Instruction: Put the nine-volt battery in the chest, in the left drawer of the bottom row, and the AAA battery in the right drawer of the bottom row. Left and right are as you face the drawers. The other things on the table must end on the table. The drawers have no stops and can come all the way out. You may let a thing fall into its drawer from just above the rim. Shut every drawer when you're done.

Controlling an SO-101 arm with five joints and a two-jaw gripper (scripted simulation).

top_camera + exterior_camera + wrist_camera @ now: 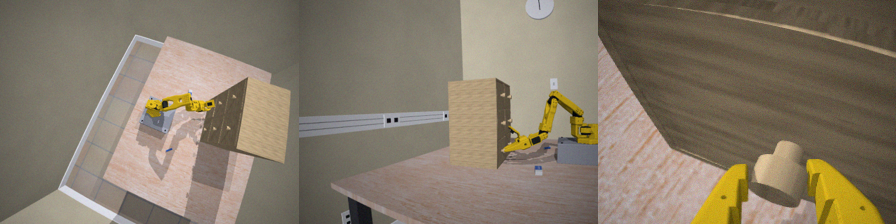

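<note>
The chest [264, 118] [473, 123] stands with its drawer fronts facing the arm; all its drawers look shut. My gripper [209, 108] [505, 150] [778, 172] is shut on the knob [780, 186] of the bottom row's left drawer, with one finger on each side of it. The bottom right drawer's knob [205, 129] [509, 144] is free. The nine-volt battery, a blue and white block [190, 91] [538, 171], stands on the table left of the arm, as I face the drawers. The AAA battery, a thin blue cylinder [169, 150] [547, 147], lies on the table to the arm's right.
The middle and top rows' knobs [220, 102] [503, 95] stick out above my gripper. The arm's grey base [154, 122] [576, 154] stands opposite the chest. The table [192, 60] [431, 186] ends just behind the chest.
</note>
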